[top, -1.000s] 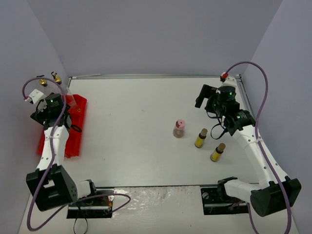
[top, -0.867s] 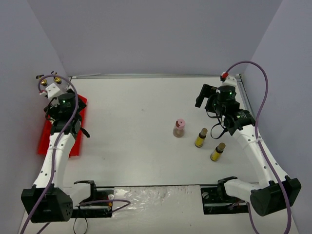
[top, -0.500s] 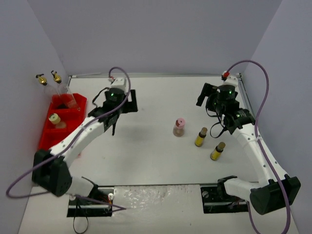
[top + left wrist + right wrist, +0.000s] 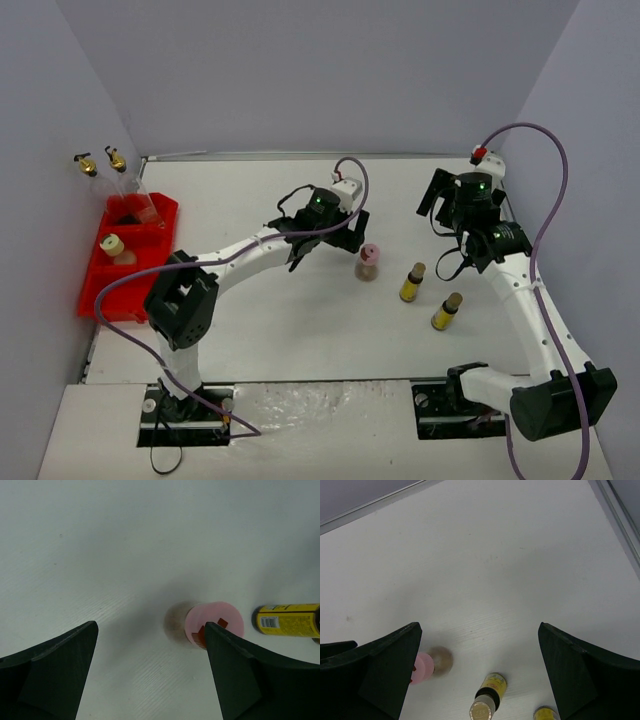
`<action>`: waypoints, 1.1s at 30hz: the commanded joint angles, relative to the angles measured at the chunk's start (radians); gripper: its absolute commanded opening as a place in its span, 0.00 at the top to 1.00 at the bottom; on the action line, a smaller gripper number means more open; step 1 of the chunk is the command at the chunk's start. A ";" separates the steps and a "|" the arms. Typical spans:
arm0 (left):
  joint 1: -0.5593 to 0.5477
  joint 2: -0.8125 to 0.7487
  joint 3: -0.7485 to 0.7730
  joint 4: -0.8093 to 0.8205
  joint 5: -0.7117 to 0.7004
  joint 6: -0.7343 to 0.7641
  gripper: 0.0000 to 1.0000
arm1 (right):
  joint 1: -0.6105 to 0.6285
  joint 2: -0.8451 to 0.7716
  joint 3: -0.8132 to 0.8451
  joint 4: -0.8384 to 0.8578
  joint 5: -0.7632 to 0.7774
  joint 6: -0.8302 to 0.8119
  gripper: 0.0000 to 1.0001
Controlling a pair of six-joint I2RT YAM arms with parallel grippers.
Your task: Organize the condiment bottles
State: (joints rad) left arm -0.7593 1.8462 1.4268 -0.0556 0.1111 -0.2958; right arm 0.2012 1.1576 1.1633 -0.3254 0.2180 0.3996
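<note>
The pink-capped beige bottle [image 4: 368, 262] stands mid-table. Two slim yellow brown-capped bottles [image 4: 412, 283] [image 4: 446, 312] stand to its right. My left gripper [image 4: 335, 240] is open and empty, hovering just left of the pink-capped bottle. In the left wrist view, that bottle [image 4: 212, 622] sits at my right fingertip, with one yellow bottle [image 4: 287, 621] beyond it. My right gripper [image 4: 448, 205] is open and empty, high at the back right. Its view shows the pink-capped bottle [image 4: 427, 664] and both yellow bottles [image 4: 487, 700] [image 4: 545, 714]. Two clear gold-spouted bottles [image 4: 130, 190] and the yellow-capped bottle [image 4: 112, 245] stand in the red tray.
The red tray [image 4: 150, 265] lies along the left wall. A metal rail [image 4: 300, 156] runs along the table's back edge. Grey walls close in on both sides.
My left arm has swung from the red tray at the left across to the middle, beside the pink-capped bottle. My right arm has shifted slightly right. No bottle has moved.
</note>
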 commanded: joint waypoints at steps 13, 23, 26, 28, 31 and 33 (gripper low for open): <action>-0.114 0.086 0.134 0.071 0.102 0.041 0.16 | -0.014 -0.002 0.040 0.014 0.033 -0.008 0.00; -0.130 0.139 0.137 -0.022 -0.078 0.051 0.28 | -0.019 -0.004 0.035 0.014 0.024 -0.010 0.00; -0.130 0.157 0.155 -0.050 -0.109 0.058 0.67 | -0.019 -0.007 0.036 0.014 0.018 -0.010 0.00; -0.130 0.158 0.157 -0.051 -0.142 0.058 0.98 | -0.019 -0.009 0.038 0.014 0.017 -0.010 0.00; -0.130 0.120 0.136 -0.039 -0.191 0.058 1.00 | -0.019 -0.013 0.036 0.014 0.015 -0.010 0.00; -0.130 0.070 0.112 -0.028 -0.265 0.053 1.00 | -0.019 -0.015 0.035 0.014 0.016 -0.011 0.00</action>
State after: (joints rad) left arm -0.8837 2.0238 1.5284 -0.1117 -0.0033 -0.2460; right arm 0.1890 1.1576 1.1656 -0.3426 0.2211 0.3954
